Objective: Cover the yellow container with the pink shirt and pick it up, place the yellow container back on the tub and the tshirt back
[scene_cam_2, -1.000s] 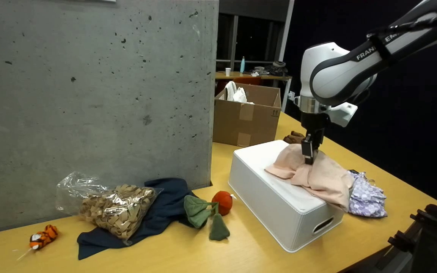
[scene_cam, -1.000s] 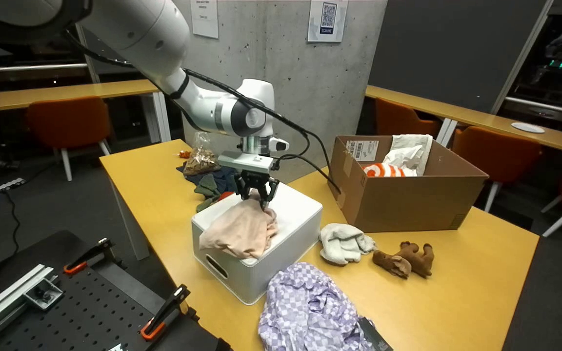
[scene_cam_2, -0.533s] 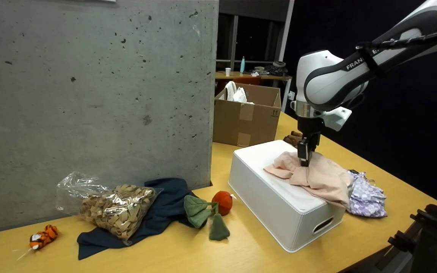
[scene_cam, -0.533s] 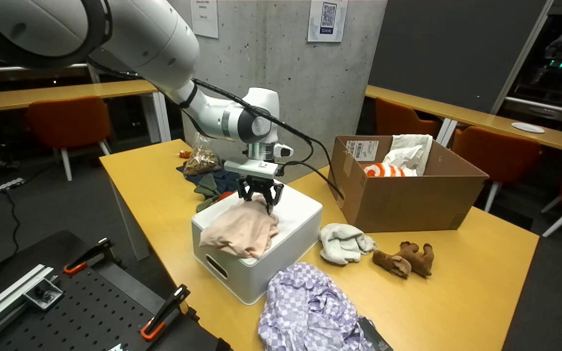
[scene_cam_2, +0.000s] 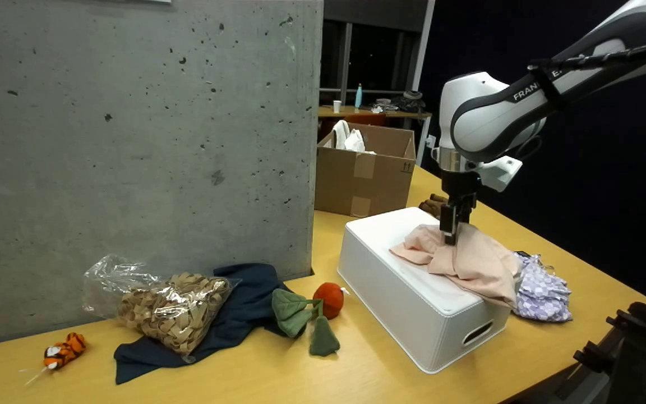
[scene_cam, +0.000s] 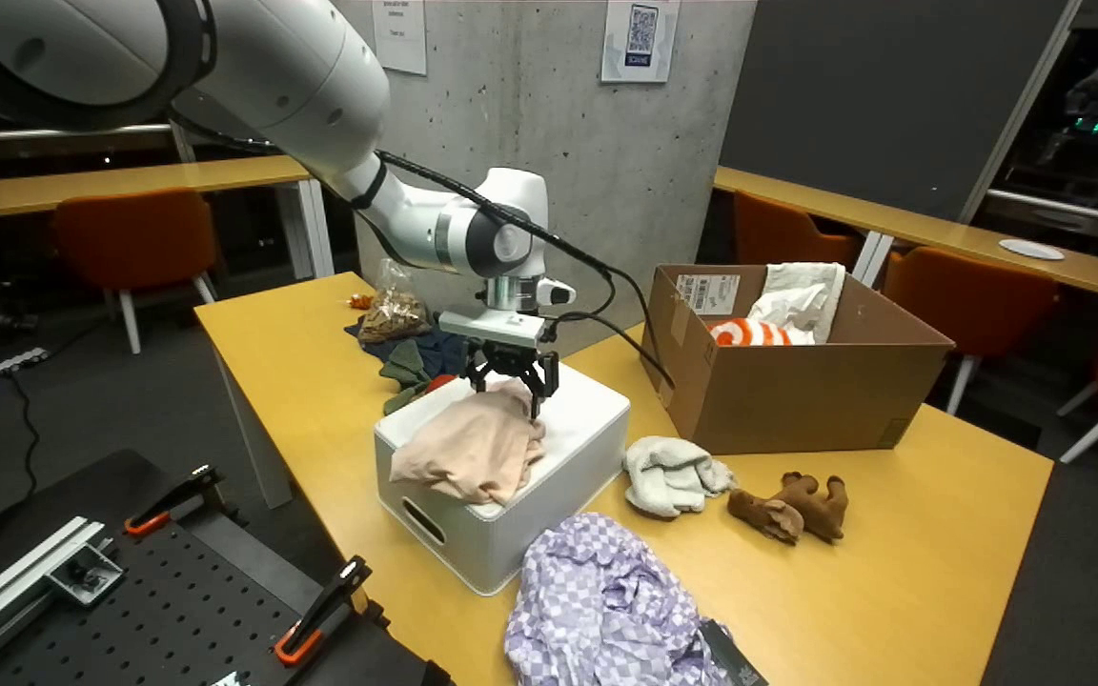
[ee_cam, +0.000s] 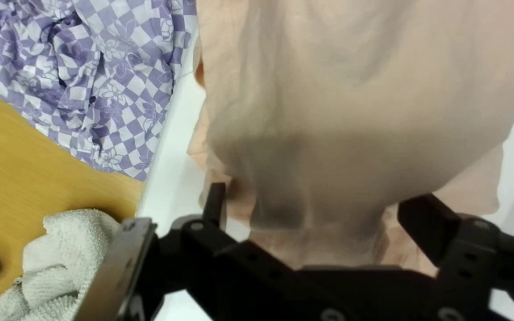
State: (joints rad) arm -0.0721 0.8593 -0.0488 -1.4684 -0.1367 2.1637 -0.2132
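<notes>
1. The pink shirt (scene_cam: 473, 448) lies bunched on the white tub (scene_cam: 559, 491), nearer the end with the handle slot (scene_cam: 423, 522) and hanging over that edge: one shirt, one tub.
2. The yellow container does not show; it may be under the shirt's hump, but I cannot tell.
3. The fingers (scene_cam: 537, 393), two of them, are spread and point down over the tub; in the wrist view the hump stands between them, apparently not pinched.
4. The step in hand is probably gripping shirt and container as one. Lower straight until both tips reach well down the hump's sides, without pressing on the tub, then close slowly. A shallow pinch would likely take cloth alone. Raise a little above the tub to check that both come.
5. Along one long side of the tub: one purple checked cloth (scene_cam: 606, 605) and one white towel (scene_cam: 673, 476); farther from the tub, one brown toy (scene_cam: 811, 507).
6. Along its opposite side: one red toy (scene_cam_2: 330, 300) with green leaves (scene_cam_2: 289, 311), one dark blue cloth (scene_cam_2: 250, 311) under one bag (scene_cam_2: 177, 308), and, well apart, one tiger-striped toy (scene_cam_2: 65, 349).
7. Past the tub's slotless visible end, on the same desk (scene_cam: 940, 524): one cardboard box (scene_cam: 825, 400) holding white cloth (scene_cam: 802, 286) and something orange-striped (scene_cam: 749, 332), pieces uncountable.
</notes>
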